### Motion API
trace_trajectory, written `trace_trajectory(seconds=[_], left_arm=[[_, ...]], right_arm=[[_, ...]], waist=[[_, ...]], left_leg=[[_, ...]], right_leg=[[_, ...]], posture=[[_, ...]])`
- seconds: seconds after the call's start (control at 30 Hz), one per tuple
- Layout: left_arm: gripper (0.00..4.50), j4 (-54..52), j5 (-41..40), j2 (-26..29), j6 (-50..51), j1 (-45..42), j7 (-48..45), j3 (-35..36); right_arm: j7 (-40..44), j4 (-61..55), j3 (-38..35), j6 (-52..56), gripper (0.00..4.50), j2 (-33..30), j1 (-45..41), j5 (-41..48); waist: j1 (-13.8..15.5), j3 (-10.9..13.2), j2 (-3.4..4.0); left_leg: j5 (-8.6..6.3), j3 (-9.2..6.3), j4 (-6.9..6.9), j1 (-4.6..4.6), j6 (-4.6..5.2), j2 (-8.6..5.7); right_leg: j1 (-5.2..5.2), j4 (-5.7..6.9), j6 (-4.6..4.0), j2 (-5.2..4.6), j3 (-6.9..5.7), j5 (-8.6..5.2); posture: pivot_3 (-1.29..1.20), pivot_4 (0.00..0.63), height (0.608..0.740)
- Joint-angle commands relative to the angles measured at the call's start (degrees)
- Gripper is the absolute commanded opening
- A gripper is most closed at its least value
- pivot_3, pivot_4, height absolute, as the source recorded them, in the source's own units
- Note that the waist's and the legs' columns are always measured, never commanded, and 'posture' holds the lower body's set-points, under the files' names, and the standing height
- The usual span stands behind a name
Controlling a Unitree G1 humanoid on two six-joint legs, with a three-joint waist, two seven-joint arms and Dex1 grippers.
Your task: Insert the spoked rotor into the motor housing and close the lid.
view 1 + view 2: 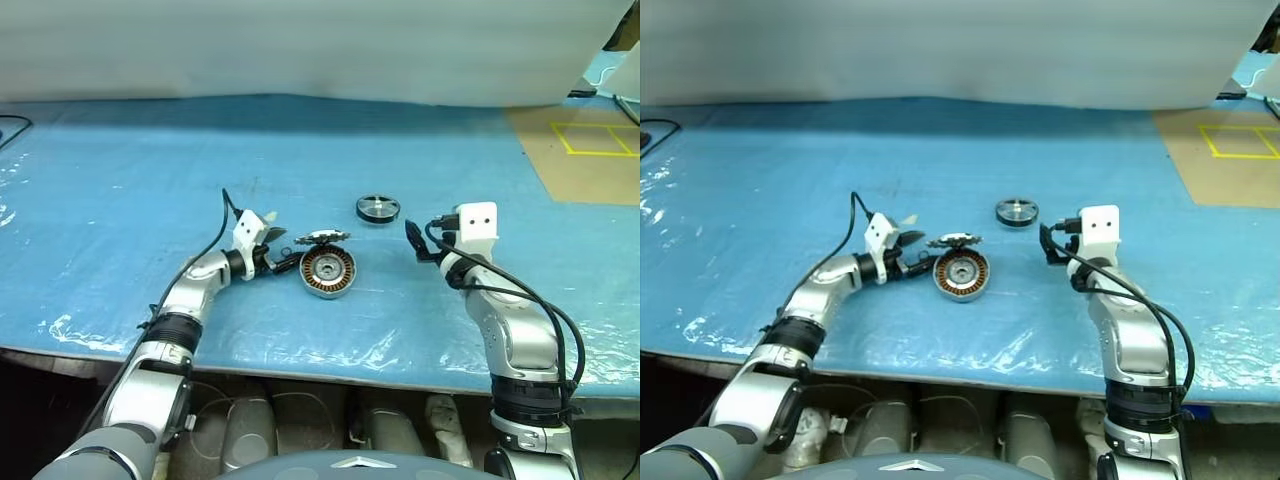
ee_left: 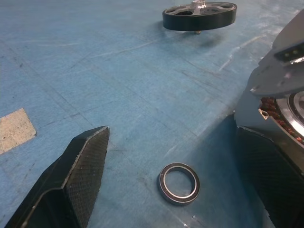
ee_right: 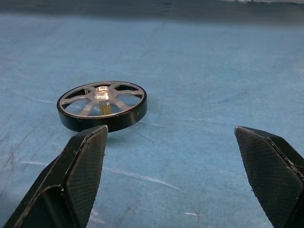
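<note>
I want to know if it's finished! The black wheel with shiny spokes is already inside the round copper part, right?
No. The black-rimmed wheel with shiny silver spokes lies on the blue table, apart from the round copper-wound base. The left eye view shows it.

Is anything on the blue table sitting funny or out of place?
Yes. The lid is propped at a tilt on the motor housing's far rim, not flat. A small loose ring lies alone beside the housing.
</note>
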Motion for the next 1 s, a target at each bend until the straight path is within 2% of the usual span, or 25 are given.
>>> trace_trajectory(seconds=[0.03,0.47,0.8,1.0], left_arm=[[4.50,1.82,1.48,0.88,0.83,0.97,0.60,-0.46],[4.50,4.02,4.98,1.83,-0.38,1.08,3.65,-1.67],[4.50,-7.85,4.10,5.15,6.78,2.25,1.59,-2.64],[4.50,-8.57,4.36,3.29,7.13,1.82,1.61,-4.20]], right_arm=[[-0.47,-1.74,0.40,-0.27,4.48,-0.41,0.23,-0.21],[-0.16,-1.15,1.71,0.10,4.48,-1.01,0.10,-0.63],[-0.15,-0.83,2.19,-0.04,4.48,-0.74,0.44,-0.93],[-0.33,-0.02,2.82,-0.30,4.48,-0.70,0.04,-1.15]], waist=[[-0.01,-0.01,0.02],[-0.08,-0.07,0.11],[-0.14,-0.07,0.12],[0.00,-0.07,0.12]], left_leg=[[0.00,0.00,0.00,0.02,0.00,0.00],[-0.05,-0.01,-0.05,0.32,0.08,-0.01],[-0.05,-0.03,-0.21,0.19,0.07,-0.05],[-0.02,-0.04,-0.21,-0.08,0.03,-0.08]], right_leg=[[0.01,0.00,0.00,0.01,0.00,0.00],[0.28,-0.03,0.05,-0.01,0.00,-0.03],[0.16,-0.14,0.09,-0.04,0.00,-0.08],[-0.08,-0.12,0.06,-0.05,0.00,-0.06]], posture=[[0.00,0.150,0.740],[0.00,0.150,0.740],[0.00,0.150,0.740],[0.00,0.150,0.740]])
